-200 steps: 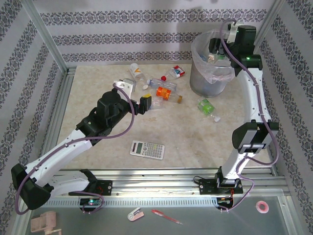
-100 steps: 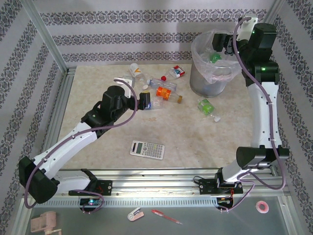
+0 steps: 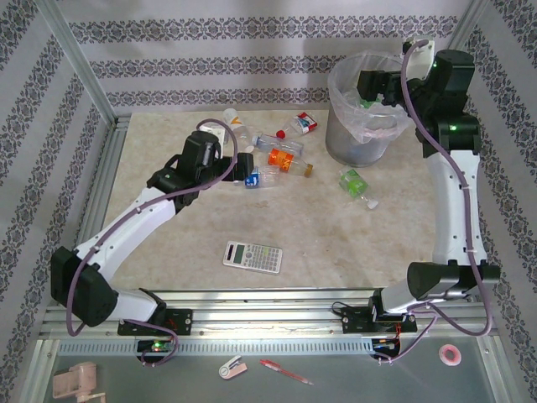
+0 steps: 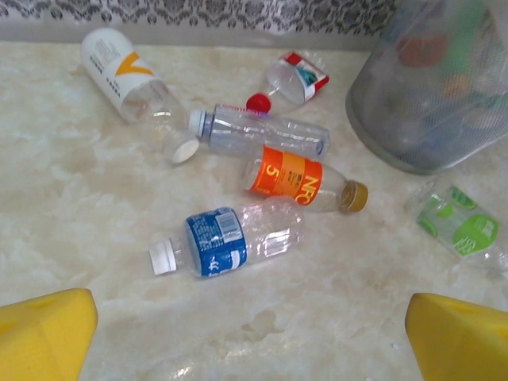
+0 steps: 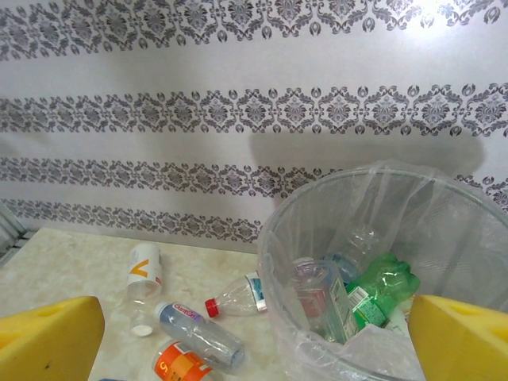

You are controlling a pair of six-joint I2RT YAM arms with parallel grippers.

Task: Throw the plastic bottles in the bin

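Note:
Several plastic bottles lie at the back of the table: a blue-labelled one (image 4: 230, 240), an orange-labelled one (image 4: 302, 178), a clear one (image 4: 262, 133), one with an orange V mark (image 4: 127, 75) and a red-capped one (image 4: 294, 78). A crushed green-labelled bottle (image 3: 354, 181) lies apart, in front of the bin (image 3: 361, 126). My left gripper (image 3: 244, 166) hangs open just short of the blue-labelled bottle, with nothing between its yellow fingers (image 4: 44, 333). My right gripper (image 3: 369, 84) is open above the bin's rim (image 5: 278, 238). A green bottle (image 5: 381, 290) and a clear one (image 5: 321, 298) lie inside.
A flat grey calculator (image 3: 252, 256) lies in the middle near the front. Patterned walls and a metal frame close in the table on the left, back and right. The bin stands in the back right corner, close to the wall.
My left gripper has moved down and farther back, toward the bottle cluster. The right arm has straightened and lifted, its gripper still over the bin.

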